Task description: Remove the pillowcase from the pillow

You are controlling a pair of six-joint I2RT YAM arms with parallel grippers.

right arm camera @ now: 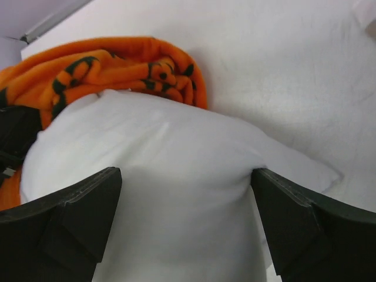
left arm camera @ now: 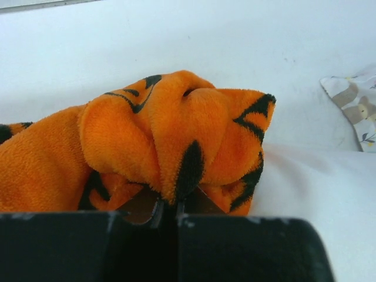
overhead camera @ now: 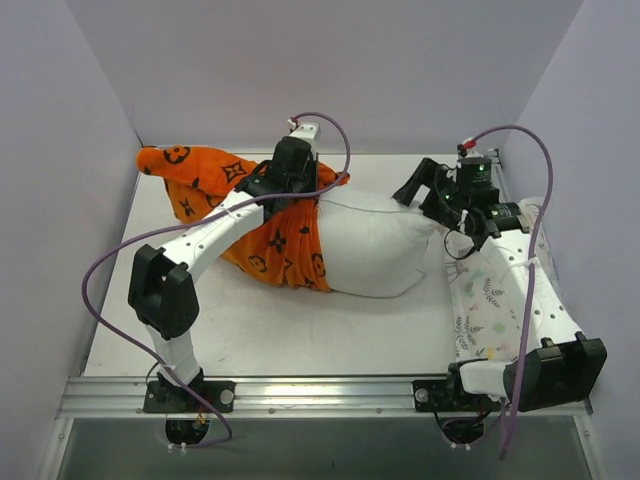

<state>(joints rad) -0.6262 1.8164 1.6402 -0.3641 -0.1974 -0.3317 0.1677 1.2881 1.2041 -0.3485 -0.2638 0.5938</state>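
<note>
- Left gripper [left arm camera: 176,202]: jaws together, clamped on a bunched fold of the pillowcase [left arm camera: 164,129]. Orange pile with black print bulges up over the fingertips.
- Right gripper [right arm camera: 188,229]: jaws spread wide, one finger on each side of the pillow [right arm camera: 176,164]. White fabric fills the gap between them. Whether the pads press on it, cannot tell.
- Pillowcase, top view: gathered over the pillow's left end, with loose cloth trailing out to the far-left corner of the table [overhead camera: 300,330].
- Pillow, top view: lies across the middle of the table. Its left end is inside the cover and its right part is bare white.
- Left gripper sits at the far edge of the cover, where orange meets white.
- Printed pillow [overhead camera: 490,300]: along the table's right edge, partly under the right arm, just beside the white pillow's right end.
</note>
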